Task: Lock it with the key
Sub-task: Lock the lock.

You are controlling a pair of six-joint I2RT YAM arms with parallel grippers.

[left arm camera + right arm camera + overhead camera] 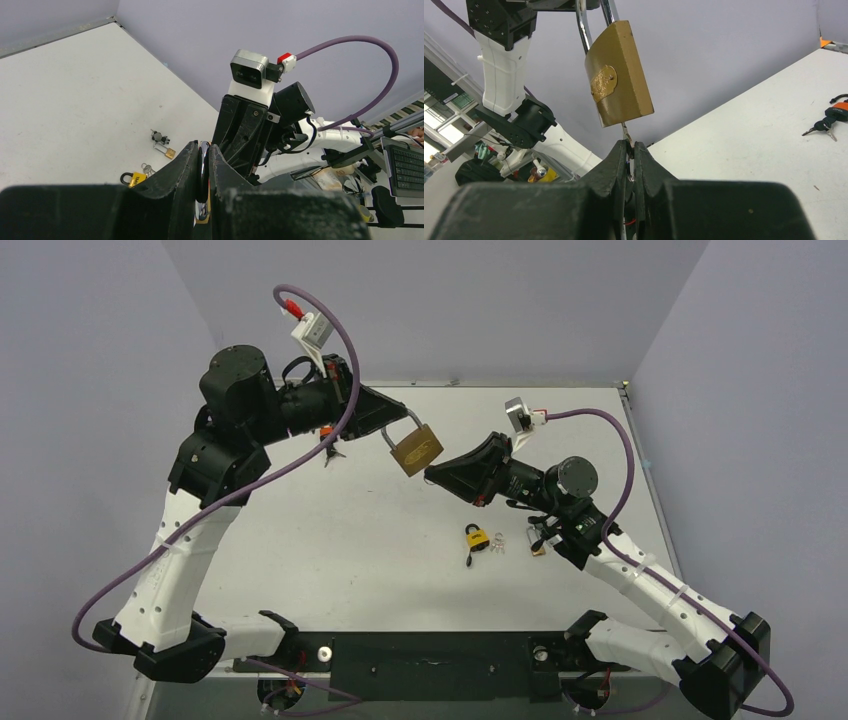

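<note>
Mid-task: key [625, 131] already sits in the padlock [621, 75] keyway; the turn is prob. yet to do, shackle [583, 30] state unclear. L hand [202, 170] grips padlock by shackle, body hanging just past its tips, off the tabletop [330, 540]. R hand [630, 150] pinched shut on key, lock directly beyond its fingertips.
</note>
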